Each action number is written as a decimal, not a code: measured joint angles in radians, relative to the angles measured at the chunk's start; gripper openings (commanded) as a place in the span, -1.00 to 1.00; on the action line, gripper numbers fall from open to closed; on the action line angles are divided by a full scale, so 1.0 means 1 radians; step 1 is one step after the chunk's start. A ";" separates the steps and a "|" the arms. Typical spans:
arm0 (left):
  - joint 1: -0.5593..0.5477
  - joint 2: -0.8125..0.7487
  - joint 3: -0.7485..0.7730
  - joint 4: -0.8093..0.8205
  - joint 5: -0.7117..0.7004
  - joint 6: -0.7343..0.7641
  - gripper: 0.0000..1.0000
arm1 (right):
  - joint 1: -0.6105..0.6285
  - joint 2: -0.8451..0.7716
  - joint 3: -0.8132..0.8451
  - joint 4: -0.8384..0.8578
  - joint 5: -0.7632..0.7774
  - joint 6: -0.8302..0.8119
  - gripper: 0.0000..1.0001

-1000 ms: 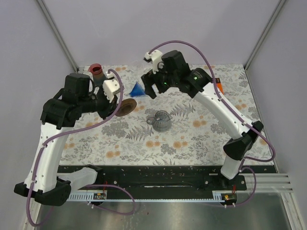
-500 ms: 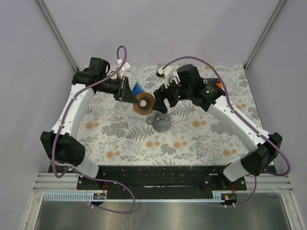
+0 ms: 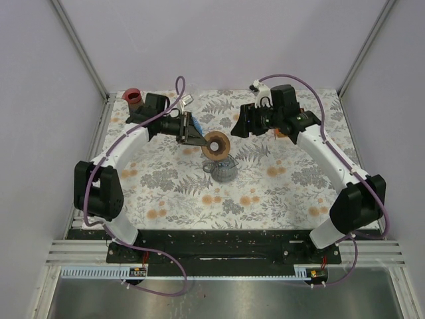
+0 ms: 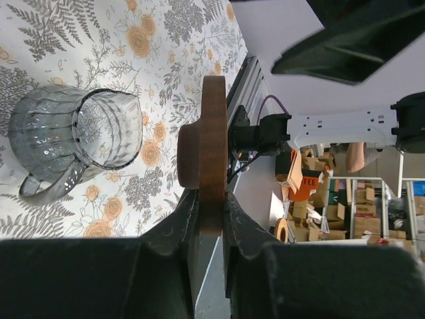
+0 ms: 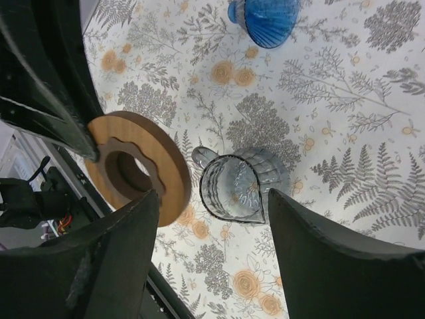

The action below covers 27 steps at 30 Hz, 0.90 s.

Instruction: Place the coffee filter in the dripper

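The left gripper (image 4: 211, 199) clamps the wooden ring (image 4: 207, 149) by its rim, held on edge. It has carried the ring rightward, nearer the glass jug (image 3: 223, 169). The right gripper (image 5: 212, 199), spread wide and empty, has drawn back. The blue dripper (image 5: 265, 16) stands on the table (image 3: 292, 193) beyond.

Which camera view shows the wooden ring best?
The right wrist view: the wooden ring faces the camera, so its hole and notched inner edge show. The left wrist view shows it only edge-on, clamped in the left gripper. The top external view shows it small.
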 measured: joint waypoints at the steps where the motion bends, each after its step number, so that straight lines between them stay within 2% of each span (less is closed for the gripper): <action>1: -0.013 0.014 -0.014 0.032 -0.004 -0.024 -1.00 | -0.002 0.000 -0.013 0.005 -0.002 0.013 0.54; 8: -0.093 0.094 -0.085 0.188 -0.036 -0.134 -1.00 | 0.003 0.000 -0.108 0.027 0.005 0.050 0.57; 12: -0.104 0.159 -0.111 0.250 -0.052 -0.172 -1.00 | 0.003 0.000 -0.154 0.023 0.041 0.050 0.57; 27: -0.105 0.253 -0.115 0.301 -0.074 -0.188 -1.00 | 0.003 0.129 -0.158 0.024 0.045 0.052 0.53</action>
